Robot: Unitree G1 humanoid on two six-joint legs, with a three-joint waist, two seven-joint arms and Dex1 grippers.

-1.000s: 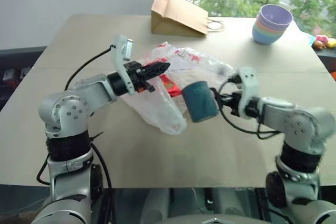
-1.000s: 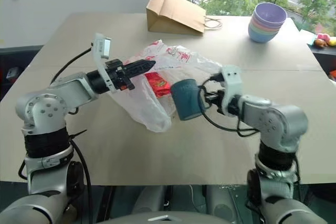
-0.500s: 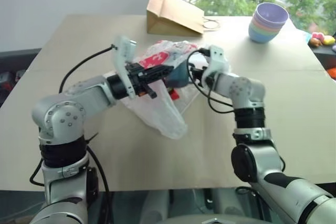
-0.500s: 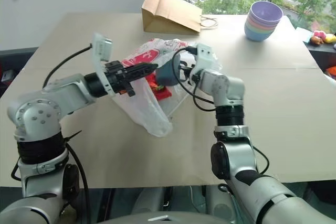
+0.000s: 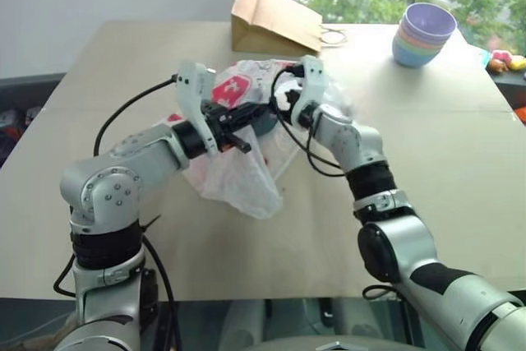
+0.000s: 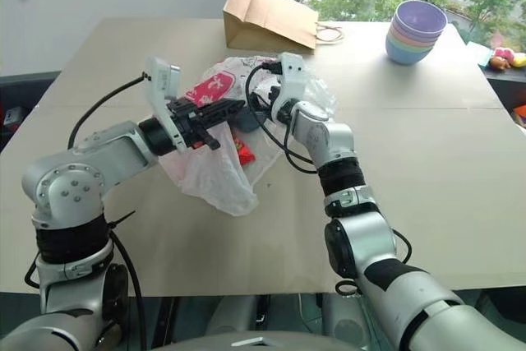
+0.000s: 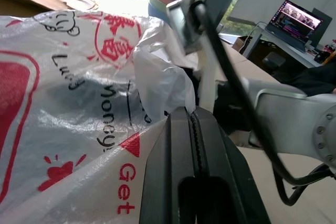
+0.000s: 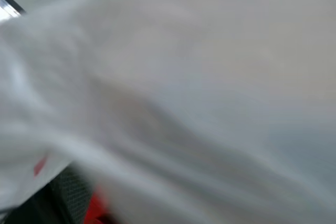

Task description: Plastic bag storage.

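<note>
While the plastic bag point(image 6: 215, 141) is held up mid-table by the clamped left gripper point(image 6: 223, 110), the thin film could be torn; the right gripper's point(image 5: 275, 104) spread cannot be told.

Left arm reaches forward and inward at chest height, forearm level, its wrist camera bracket standing upright. The left gripper point(image 5: 246, 113) points toward the right, its two black fingers point(image 7: 195, 145) pressed together and pinching a fold of the plastic bag point(image 5: 238, 182). Right arm bends at the elbow and crosses toward the left, its wrist raised; the right gripper point(image 6: 261, 113) sits in the bag's mouth, its fingers hidden by the film.
</note>
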